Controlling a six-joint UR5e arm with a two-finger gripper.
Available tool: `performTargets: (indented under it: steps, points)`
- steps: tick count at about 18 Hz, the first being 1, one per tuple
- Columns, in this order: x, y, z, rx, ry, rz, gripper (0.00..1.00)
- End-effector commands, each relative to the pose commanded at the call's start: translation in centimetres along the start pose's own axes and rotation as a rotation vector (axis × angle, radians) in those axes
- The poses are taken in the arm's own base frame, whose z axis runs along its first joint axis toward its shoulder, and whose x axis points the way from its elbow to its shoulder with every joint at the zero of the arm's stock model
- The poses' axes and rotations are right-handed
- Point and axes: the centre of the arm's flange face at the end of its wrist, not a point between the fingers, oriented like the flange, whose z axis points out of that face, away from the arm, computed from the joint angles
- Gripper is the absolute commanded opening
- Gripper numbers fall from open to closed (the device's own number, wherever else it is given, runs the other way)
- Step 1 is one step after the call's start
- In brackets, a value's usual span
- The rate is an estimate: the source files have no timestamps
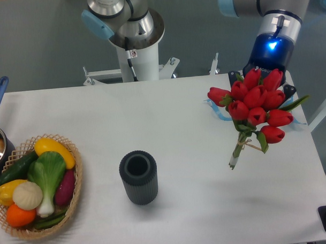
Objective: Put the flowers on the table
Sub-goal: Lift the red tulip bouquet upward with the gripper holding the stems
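White table (169,132), grey floor behind; tulip bunch at right side.
Flowers (254,104) hang tilted above the table's right part, stems down-left. Gripper (260,78) behind the blooms, arm reaching in from top right; finger state hidden. Dark ribbed vase (138,177) centre, vegetable basket (39,188) left.

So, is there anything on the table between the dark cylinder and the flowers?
No. In the fixed camera view, only bare white table shows between the dark cylinder and the flowers, which the tool holds up at the right.
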Motion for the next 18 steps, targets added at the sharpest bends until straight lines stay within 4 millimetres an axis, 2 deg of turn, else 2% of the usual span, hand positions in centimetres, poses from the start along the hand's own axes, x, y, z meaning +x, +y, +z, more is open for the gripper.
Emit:
performTargets:
  steps: [6,16,18]
  points:
    - [0.0,-0.2,-0.9,-0.013,-0.02,-0.005,0.32]
    - [-0.1,-0.2,-2.4,-0.314,-0.186,0.052,0.32]
    - [0.2,0.0,-2.2,-0.35,-0.193,0.054,0.32]
